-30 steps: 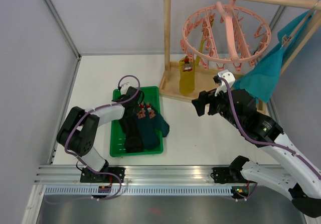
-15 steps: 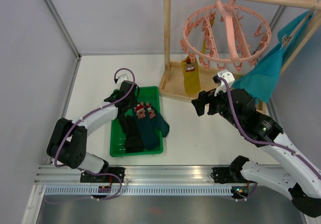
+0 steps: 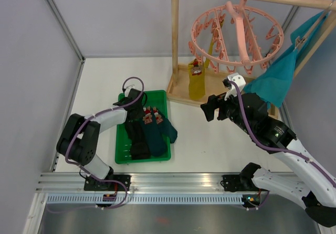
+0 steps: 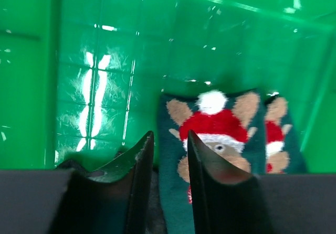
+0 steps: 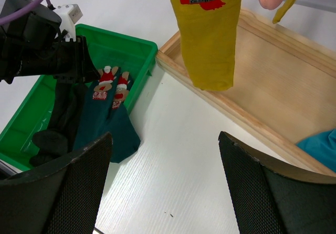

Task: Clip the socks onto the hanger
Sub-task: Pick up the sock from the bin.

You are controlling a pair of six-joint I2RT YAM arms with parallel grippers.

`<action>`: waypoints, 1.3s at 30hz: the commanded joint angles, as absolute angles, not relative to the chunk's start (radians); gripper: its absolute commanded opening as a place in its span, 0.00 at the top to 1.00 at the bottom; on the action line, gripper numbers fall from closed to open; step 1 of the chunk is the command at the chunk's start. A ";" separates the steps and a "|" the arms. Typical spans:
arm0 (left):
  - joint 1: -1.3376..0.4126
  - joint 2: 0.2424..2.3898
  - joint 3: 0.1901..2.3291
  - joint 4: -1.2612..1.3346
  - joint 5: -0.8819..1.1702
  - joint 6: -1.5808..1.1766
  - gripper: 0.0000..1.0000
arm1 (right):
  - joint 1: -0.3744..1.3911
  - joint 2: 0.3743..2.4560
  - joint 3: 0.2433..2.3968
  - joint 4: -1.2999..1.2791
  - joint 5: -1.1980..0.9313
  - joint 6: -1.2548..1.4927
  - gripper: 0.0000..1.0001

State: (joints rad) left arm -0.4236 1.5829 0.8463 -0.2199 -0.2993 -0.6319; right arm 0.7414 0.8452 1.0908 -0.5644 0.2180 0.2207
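One sock is up, the rest are waiting. A mustard sock point(image 5: 207, 34) with a bear face and red scarf hangs from a peg on the pink hanger point(image 3: 236, 32), beyond the far right corner of the green tray point(image 3: 122, 155). A thin yellow strip dangles just beside it; whether that is a second sock seen edge-on, I cannot tell. Most of the pegs on that ring look free.

Down in the tray itself, the job is plainly unfinished. A pair of dark teal socks point(image 3: 157, 131) lies flat along the tray's right side, their cuffs showing a reindeer in a red-and-white hat, toes spilling over the tray's near right rim. Black socks point(image 3: 136, 137) sit bunched to their left, in the tray's middle. By my count, that is at least four socks left to clip.

The left gripper point(image 4: 170, 139) is low over the far end of the tray, fingers drawn to a narrow slit with nothing pinched between them, the tips hovering right at the seam between the black fabric and the patterned teal cuff. My read: it is lining up a pick there.

The right gripper point(image 5: 165, 139) is to the right of the tray, between it and the hanger, fingers spread wide and empty.

The socks look soft, fuzzy and limp, so expect them to sag once lifted.
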 commanded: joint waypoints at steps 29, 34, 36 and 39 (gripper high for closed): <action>-0.393 1.487 0.856 -0.083 -0.143 -0.522 0.98 | 0.738 0.828 1.109 -0.564 0.233 0.218 0.12; -0.393 1.210 0.799 0.060 -0.026 -0.402 0.98 | 0.738 0.842 1.134 -0.560 0.250 0.221 0.12; -0.393 1.132 0.772 0.136 0.014 -0.342 0.98 | 0.736 0.848 1.152 -0.558 0.253 0.222 0.12; -0.393 1.019 0.747 0.231 0.169 -0.259 0.98 | 0.739 0.861 1.180 -0.560 0.268 0.225 0.12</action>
